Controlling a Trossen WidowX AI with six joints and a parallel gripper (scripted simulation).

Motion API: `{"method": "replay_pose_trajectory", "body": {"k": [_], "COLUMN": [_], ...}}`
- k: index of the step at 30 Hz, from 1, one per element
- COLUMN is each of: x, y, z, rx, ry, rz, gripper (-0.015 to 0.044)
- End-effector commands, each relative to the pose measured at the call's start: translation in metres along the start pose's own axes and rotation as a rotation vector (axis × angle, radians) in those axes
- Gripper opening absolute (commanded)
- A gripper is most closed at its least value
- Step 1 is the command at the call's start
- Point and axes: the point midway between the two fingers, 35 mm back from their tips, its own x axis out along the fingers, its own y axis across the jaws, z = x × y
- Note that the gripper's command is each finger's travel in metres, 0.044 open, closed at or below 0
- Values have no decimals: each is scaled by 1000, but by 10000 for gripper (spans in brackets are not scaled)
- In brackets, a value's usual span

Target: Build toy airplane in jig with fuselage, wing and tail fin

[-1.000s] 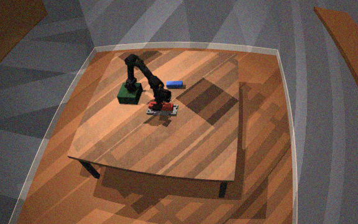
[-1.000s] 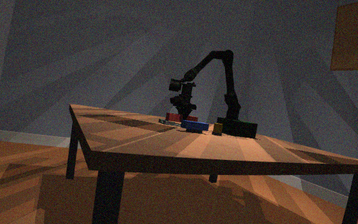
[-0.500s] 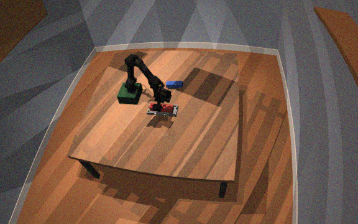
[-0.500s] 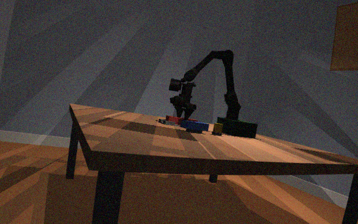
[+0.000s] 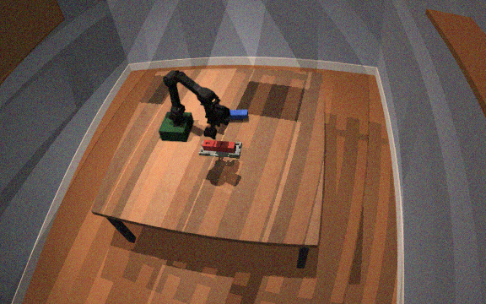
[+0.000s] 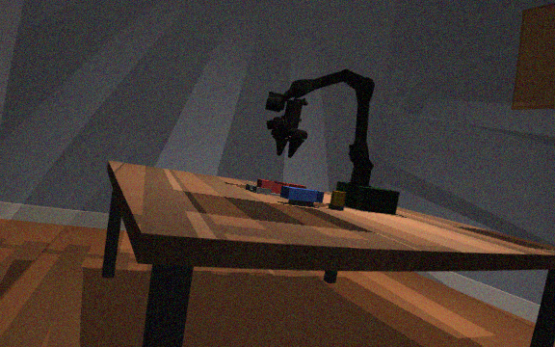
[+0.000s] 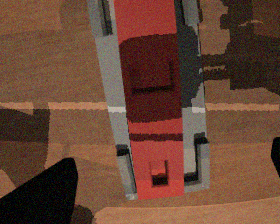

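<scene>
The red fuselage [image 5: 219,146] [image 6: 269,185] [image 7: 151,22] lies lengthwise between the walls of the grey cradle [image 5: 238,155] [image 6: 251,188] [image 7: 110,75] and looks flat. Its large top socket and small tail socket are empty in the wrist view. The blue wing [image 5: 240,114] [image 6: 302,195] lies on the table, apart from the cradle, with a dark gap or shadow under it. The yellow tail fin [image 6: 337,200] stands near the arm's base; in the top view it is not visible. My gripper [image 6: 285,155] [image 7: 178,159] is open and empty, above the fuselage's tail end.
The dark green base block [image 5: 175,133] [image 6: 379,199] carries the arm, close beside the tail fin. The wooden table [image 5: 159,190] [image 6: 162,217] bears everything. Shadows of the arm fall across the fuselage and the cradle.
</scene>
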Motion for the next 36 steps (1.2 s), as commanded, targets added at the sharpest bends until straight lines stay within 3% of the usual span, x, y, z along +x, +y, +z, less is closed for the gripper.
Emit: {"method": "replay_pose_trajectory", "body": {"k": [1, 10, 19, 28, 36], "x": [3, 1, 4, 10, 13], "y": [1, 9, 105, 244, 254], "z": [-2, 4, 42, 43, 40], "rx": [-5, -146, -196, -123, -117], "ry": [21, 18, 13, 16, 16], "rz": [14, 18, 32, 35, 35], "gripper": [440, 440, 440, 440, 440]}}
